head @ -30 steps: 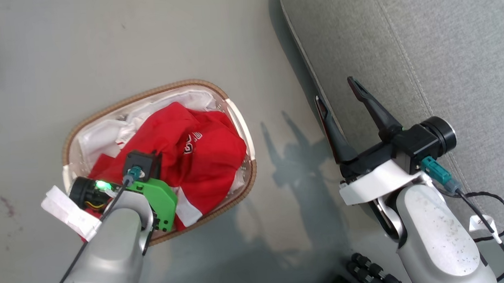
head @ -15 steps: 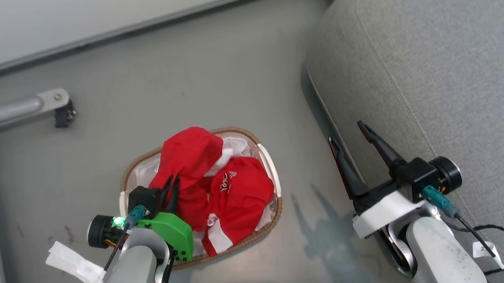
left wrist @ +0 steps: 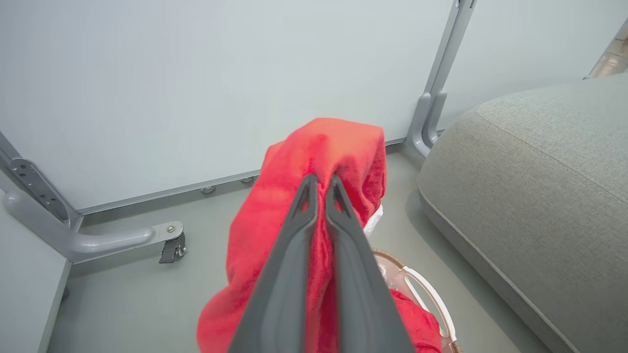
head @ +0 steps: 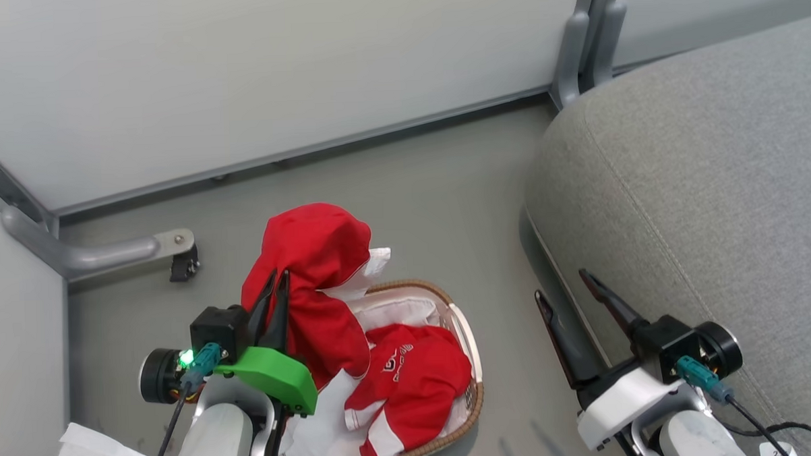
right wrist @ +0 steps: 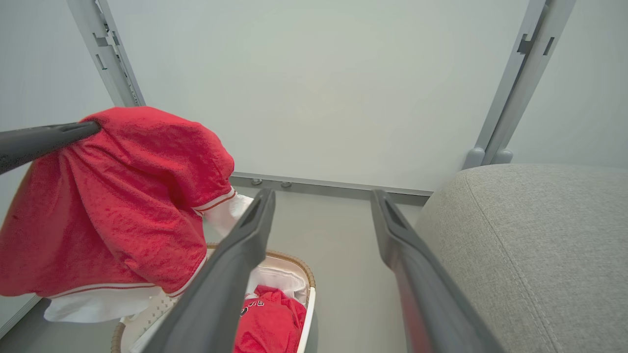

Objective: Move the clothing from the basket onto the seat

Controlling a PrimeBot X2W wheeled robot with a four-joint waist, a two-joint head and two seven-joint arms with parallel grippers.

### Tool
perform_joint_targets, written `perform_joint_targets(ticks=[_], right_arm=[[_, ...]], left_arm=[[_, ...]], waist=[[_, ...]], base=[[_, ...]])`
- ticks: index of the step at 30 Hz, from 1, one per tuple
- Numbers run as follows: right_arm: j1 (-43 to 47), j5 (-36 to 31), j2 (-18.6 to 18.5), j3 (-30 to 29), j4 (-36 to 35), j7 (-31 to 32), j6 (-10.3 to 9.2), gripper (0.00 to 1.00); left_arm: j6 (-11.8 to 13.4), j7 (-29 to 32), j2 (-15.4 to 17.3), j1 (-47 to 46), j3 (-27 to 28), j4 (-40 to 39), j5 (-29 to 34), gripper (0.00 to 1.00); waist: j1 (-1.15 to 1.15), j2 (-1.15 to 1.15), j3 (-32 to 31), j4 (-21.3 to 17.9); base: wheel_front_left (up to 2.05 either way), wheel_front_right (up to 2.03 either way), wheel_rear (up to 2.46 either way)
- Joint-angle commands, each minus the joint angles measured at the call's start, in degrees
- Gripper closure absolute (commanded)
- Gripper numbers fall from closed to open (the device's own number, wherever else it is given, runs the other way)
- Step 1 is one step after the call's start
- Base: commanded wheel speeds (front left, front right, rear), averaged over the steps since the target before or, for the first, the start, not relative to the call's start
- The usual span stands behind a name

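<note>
Floor [head: 494, 252] open between basket [head: 470, 350] rim, seat [head: 681, 198] edge.

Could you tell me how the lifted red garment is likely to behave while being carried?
Likely floppy: the red garment drapes in folds from the pinch of the left tool. Probably light, since that narrow pinch alone holds it. Its hanging lower end may drag across the basket rim.
</note>
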Motion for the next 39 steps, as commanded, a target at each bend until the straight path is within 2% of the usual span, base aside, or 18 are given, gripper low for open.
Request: perform_joint_targets(ticks=[1, 13, 19, 28, 39], right_arm=[[1.27, 0.2, -0.2, 0.3, 0.27, -0.28, -0.06, 0.0], [4.09, 0.8, -0.74, 1.89, 1.04, -0.28, -0.06, 0.0], [3.53, 0.74, -1.18, 5.03, 1.5, -0.28, -0.06, 0.0], [-4.87, 1.65, -1.0, 17.31, 3.38, -0.28, -0.06, 0.0], [-17.56, 0.41, 2.42, 23.1, 14.98, -0.28, -0.06, 0.0]], left_arm=[[-0.31, -0.05, -0.04, 1.04, 0.39, -1.23, -0.36, 1.0], [-0.45, -0.05, -0.09, -1.85, -2.15, -11.6, -4.73, 1.0], [-0.47, -0.05, -0.08, -2.16, -4.04, -13.93, -5.91, 1.0], [0.12, -0.05, -0.06, -2.79, -8.88, -14.77, -7.71, 1.0], [0.97, -0.05, -0.05, -4.44, -14.68, -14.83, -10.65, 1.0]], waist=[[0.0, 0.0, -3.69, 1.17], [0.0, 0.0, -5.33, 1.24], [0.0, 0.0, -5.78, 1.87], [0.0, 0.0, -5.29, 3.87], [0.0, 0.0, -4.36, 6.89]], base=[[0.0, 0.0, 0.0], [0.0, 0.0, 0.0], [0.0, 0.0, 0.0], [0.0, 0.0, 0.0], [0.0, 0.0, 0.0]])
